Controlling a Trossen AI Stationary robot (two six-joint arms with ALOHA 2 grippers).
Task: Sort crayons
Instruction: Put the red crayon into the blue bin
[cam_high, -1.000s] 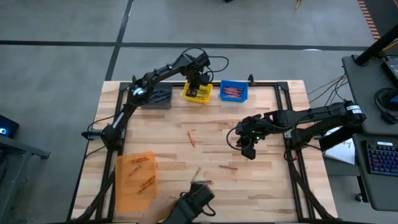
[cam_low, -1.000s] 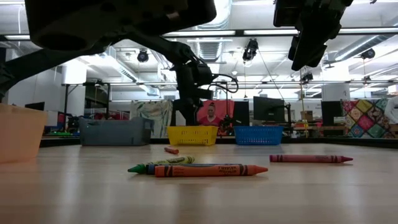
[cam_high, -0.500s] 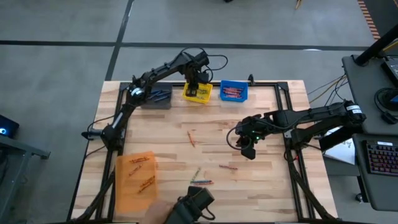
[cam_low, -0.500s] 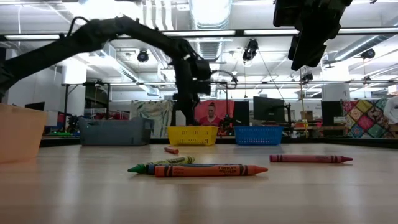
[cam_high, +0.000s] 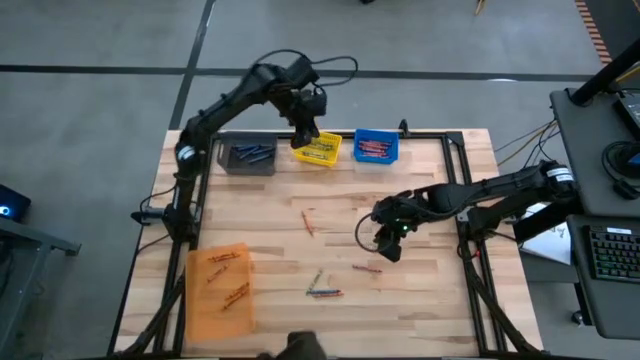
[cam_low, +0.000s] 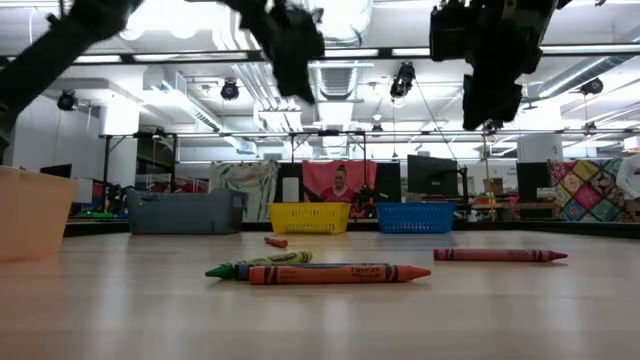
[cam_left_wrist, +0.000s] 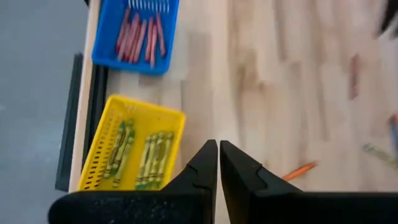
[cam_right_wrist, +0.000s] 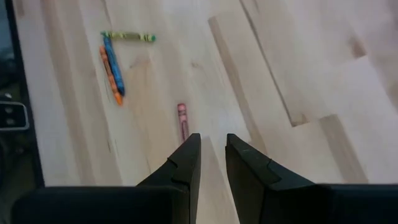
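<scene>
Lifted off the yellow bin (cam_high: 320, 150), left fingers (cam_left_wrist: 208, 163) closed empty; right fingers (cam_right_wrist: 189, 158) slightly apart above lengthwise red crayon (cam_right_wrist: 182, 120)

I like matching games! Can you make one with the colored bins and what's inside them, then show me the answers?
Bins:
1. yellow bin
2. blue bin
3. grey bin
4. orange bin

What's inside:
A. red crayons
B. orange crayons
C. yellow-green crayons
D. blue crayons

Right pairs: 1-C, 2-A, 3-D, 4-B
</scene>
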